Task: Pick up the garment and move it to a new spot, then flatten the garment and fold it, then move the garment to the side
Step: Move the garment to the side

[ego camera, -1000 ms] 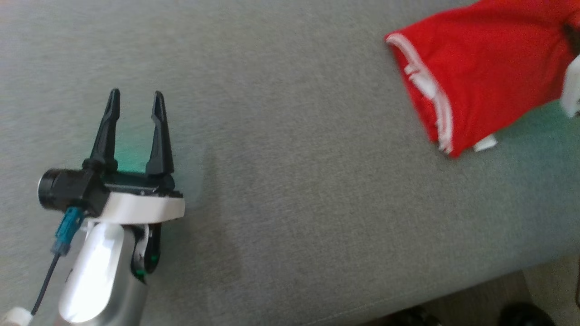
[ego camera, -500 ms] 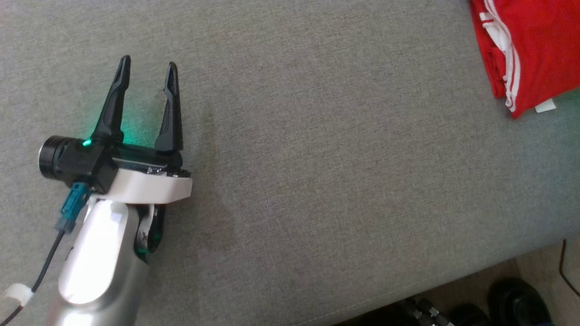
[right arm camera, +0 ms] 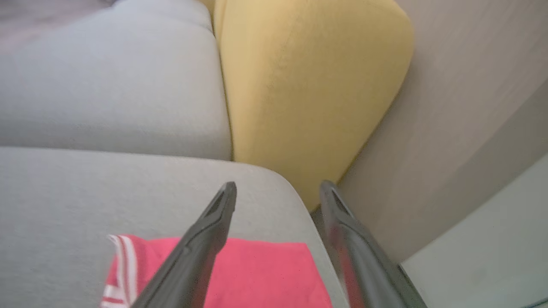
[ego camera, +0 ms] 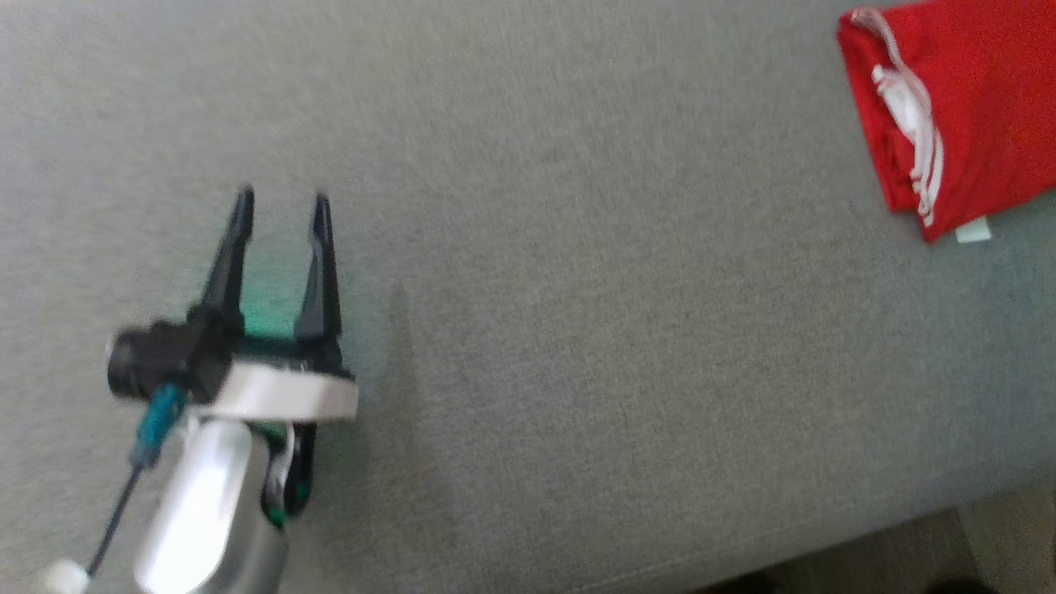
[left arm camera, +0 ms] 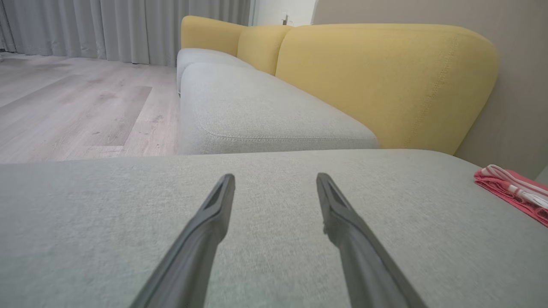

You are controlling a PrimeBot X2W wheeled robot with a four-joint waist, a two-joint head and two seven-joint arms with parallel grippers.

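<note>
The garment (ego camera: 965,124) is red with white stripes, folded into a compact block at the far right end of the grey cushion (ego camera: 577,289). The left wrist view catches its striped edge (left arm camera: 513,192) at the right. My left gripper (ego camera: 280,198) hovers open over bare cushion at the left, far from the garment, nothing between its fingers (left arm camera: 214,214). In the right wrist view my right gripper (right arm camera: 276,186) stands open just above the garment (right arm camera: 257,273), its fingers apart and clear of the cloth.
A yellow backrest (left arm camera: 376,77) and more grey seat cushions (left arm camera: 239,107) run beyond the work cushion. A beige wall (right arm camera: 462,107) stands close beside the garment's end. Wooden floor (left arm camera: 77,98) lies past the cushion's edge.
The red garment now lies flat on the cushion at the right, released. My right gripper has opened. The head camera shifted, so the left gripper sits lower in the picture.
</note>
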